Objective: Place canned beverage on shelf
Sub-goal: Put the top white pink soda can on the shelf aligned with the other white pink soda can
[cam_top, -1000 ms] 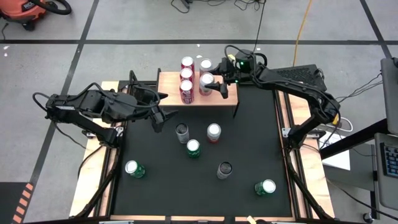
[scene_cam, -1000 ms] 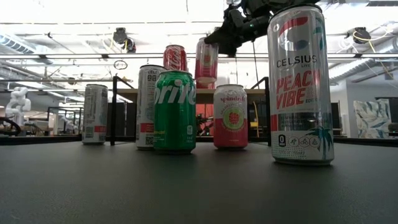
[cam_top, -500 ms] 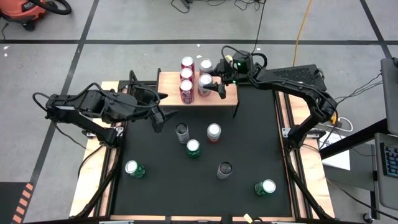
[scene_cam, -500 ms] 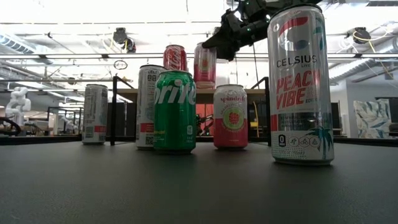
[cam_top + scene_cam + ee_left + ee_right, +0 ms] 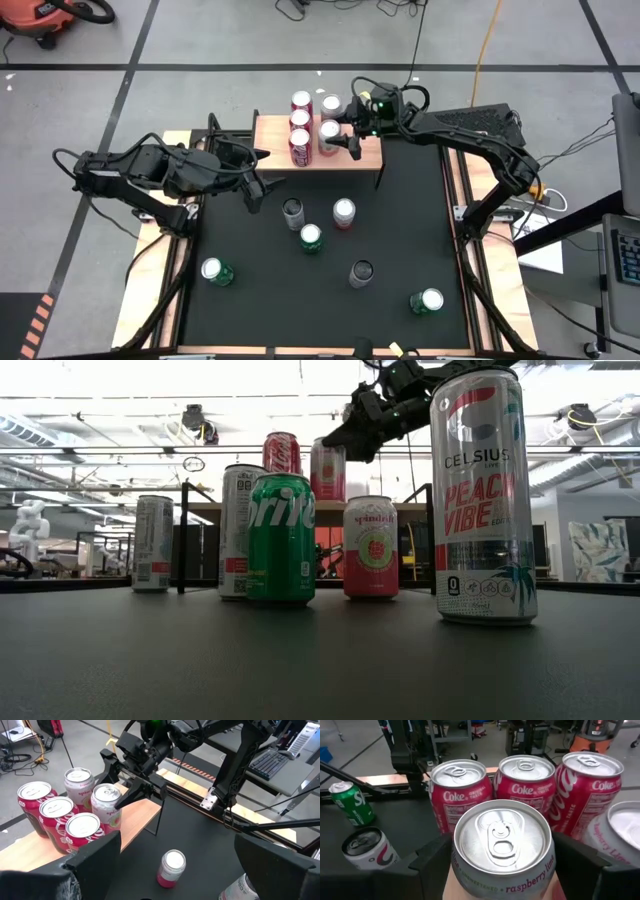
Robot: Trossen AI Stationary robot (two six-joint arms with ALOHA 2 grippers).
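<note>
A: Raspberry can (image 5: 502, 850) is standing on the shelf (image 5: 369, 156), toward its right end, just beside a front-to-back row of three Coke cans (image 5: 526, 782), with another pink can (image 5: 331, 103) behind it. Right gripper (image 5: 335, 134) is sitting astride it, one finger on each side.

B: Clamped on it, or let go?

A: Fingers are spread about as wide as the can; I cannot tell whether the pads are pressing or standing just clear. Left gripper (image 5: 257, 184) is waiting with its fingers wide apart, holding nothing, over the black mat (image 5: 400, 220) near the shelf's left end.

B: Orientation?

A: Upright, long axis vertical, pull-tab lid facing up. In the low view its base seems to be at shelf-top level, so I am judging it set down.

B: Progress?

A: Five cans are on the shelf, counting this one. Six more are standing on the mat, among them a Sprite can (image 5: 281, 539). Release and withdrawal are looking like what is left for this can.
</note>
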